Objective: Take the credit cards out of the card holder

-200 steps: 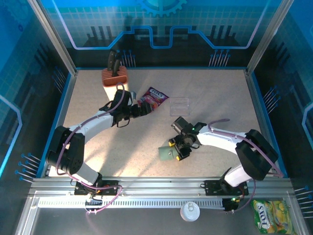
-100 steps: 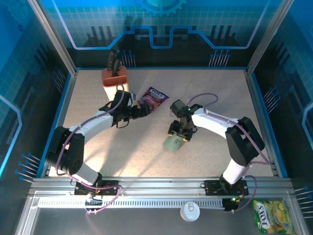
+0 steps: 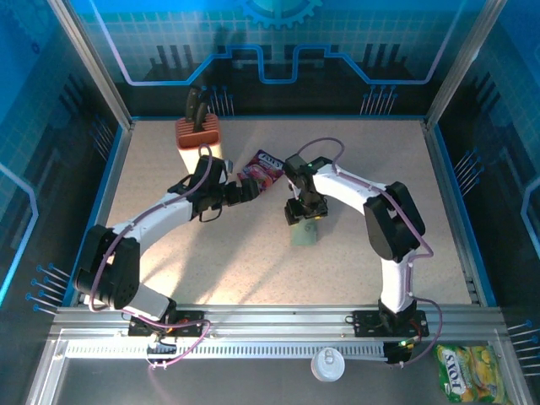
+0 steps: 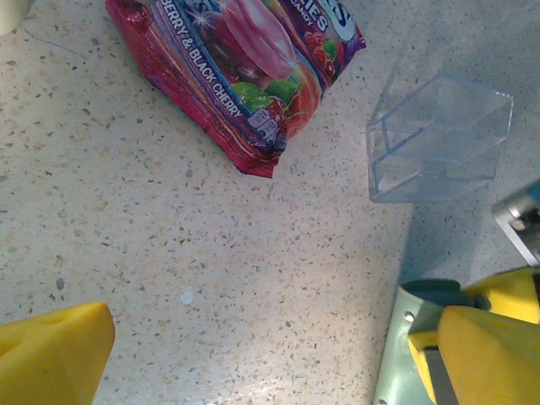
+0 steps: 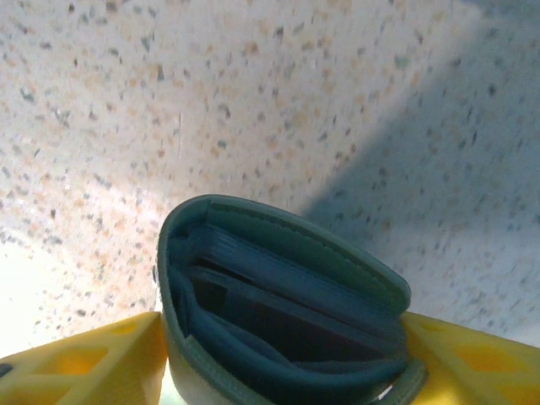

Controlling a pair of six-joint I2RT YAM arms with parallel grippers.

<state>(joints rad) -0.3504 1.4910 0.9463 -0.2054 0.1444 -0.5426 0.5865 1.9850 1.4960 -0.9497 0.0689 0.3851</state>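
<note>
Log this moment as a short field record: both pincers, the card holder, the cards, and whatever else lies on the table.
left pincer: open, holding nothing, just short of the snack packet
right pincer: shut on the card holder
card holder: gripped on both sides, open mouth facing the wrist camera
cards: cannot tell any apart in the dim pockets
clear box: on the table, near the snack packet but apart from it
</note>
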